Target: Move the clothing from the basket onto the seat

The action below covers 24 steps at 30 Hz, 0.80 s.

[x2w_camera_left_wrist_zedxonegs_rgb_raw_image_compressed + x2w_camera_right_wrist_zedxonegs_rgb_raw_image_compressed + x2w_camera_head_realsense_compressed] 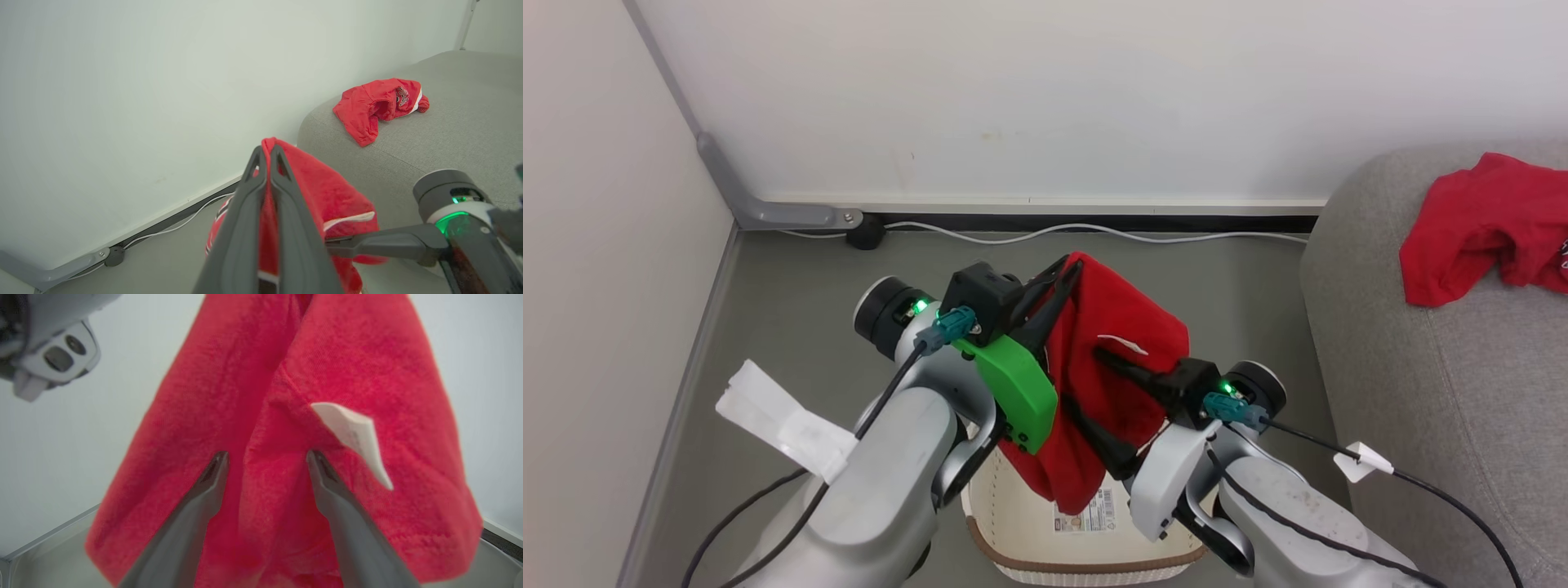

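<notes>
Left fingers (267,160): pressed together, pinching the top edge of the red garment (1119,327). A thin fold of fabric is clamped between them. The garment is lifted and hangs from this one pinch over the basket (1086,565).

Its lower end dangles at the basket's opening. I can't tell whether it clears the rim. The basket floor shows a barcode sticker (1082,511), with nothing else lying on the part I can see.

Right fingers (266,455): spread wide, not clamped. The tips are pushed against the hanging garment at mid-height, and fabric bulges into the gap between them. A white tag (354,437) sits on the fabric just beside one tip. In the left wrist view, one right finger lies level with its tip at the side of the garment.

A second garment (1474,224), also red, lies crumpled on the sofa (1421,392). It is near the sofa's far edge by the wall, close to the rounded corner. It is well apart from both sets of fingers, and white trim and a dark print show on it in the left wrist view.

The basket stands on the grey floor (792,327), near the sofa's side edge.
</notes>
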### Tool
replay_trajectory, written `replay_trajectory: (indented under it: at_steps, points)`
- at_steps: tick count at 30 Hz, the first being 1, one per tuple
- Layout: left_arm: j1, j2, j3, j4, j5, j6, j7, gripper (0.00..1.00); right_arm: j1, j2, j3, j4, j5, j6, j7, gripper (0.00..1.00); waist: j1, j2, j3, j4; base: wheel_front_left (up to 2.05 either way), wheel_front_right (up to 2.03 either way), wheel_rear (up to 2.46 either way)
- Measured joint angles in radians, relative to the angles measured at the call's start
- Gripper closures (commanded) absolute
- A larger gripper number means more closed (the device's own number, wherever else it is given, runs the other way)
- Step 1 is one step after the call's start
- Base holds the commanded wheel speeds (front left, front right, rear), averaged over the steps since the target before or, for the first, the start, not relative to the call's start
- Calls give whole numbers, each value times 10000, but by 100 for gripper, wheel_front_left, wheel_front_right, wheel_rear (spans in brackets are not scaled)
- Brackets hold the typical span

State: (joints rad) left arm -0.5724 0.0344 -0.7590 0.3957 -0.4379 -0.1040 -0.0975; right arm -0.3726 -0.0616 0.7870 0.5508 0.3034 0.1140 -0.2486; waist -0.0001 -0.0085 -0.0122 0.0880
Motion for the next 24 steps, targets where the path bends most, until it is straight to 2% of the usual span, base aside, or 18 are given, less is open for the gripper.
replay_trajectory:
  at_steps: [3, 4, 5, 6, 11, 18, 19, 20, 22, 23, 24]
  points:
    - [96, 6, -142, -232, -174, 48, 127, 100, -163, -2, 71, 88, 77, -111, 0, 0, 0, 0, -21, 17, 0, 0, 0]
    - [99, 6, -167, -282, -270, 81, 167, 100, -218, 0, 86, 107, 75, -192, 0, 52, 0, 0, -26, 20, 0, 0, 0]
    - [99, 10, -173, -337, -284, 127, 211, 100, -291, -2, 113, 134, 75, -211, 0, 65, 0, 0, -30, 20, 0, 0, 0]
    - [100, 12, -182, -393, -284, 169, 232, 100, -357, 0, 132, 165, 75, -288, 0, 100, 0, 0, -32, 19, 0, 0, 0]
    - [160, 27, -190, -612, -330, 399, 353, 100, -498, 0, 182, 385, 192, -535, -2, 100, 0, 0, -22, -21, 0, 0, 0]
    - [387, 36, 157, -706, -328, 794, 435, 100, -657, -2, 194, 389, 593, -667, -2, 100, 0, 0, 47, -219, 0, 0, 0]
    - [427, 36, 203, -715, -332, 840, 430, 86, -700, -2, 165, 389, 627, -727, -2, 100, 0, 0, 60, -258, 0, 0, 0]
    - [477, 35, 255, -723, -357, 882, 424, 60, -732, -2, 121, 384, 686, -732, -4, 100, 0, 0, 72, -300, 0, 0, 0]
    - [596, 75, 343, -731, -391, 972, 401, 51, -785, 0, 23, 378, 761, -773, -15, 100, 0, 0, 96, -391, 0, 0, 0]
    - [674, 100, 395, -742, -408, 1009, 336, 21, -811, 0, -35, 374, 779, -838, -15, 100, 0, 0, 108, -441, 0, 0, 0]
    - [744, 105, 439, -754, -447, 1047, 303, 0, -851, 0, -111, 372, 780, -901, -15, 100, 0, 0, 119, -493, 0, 0, 0]
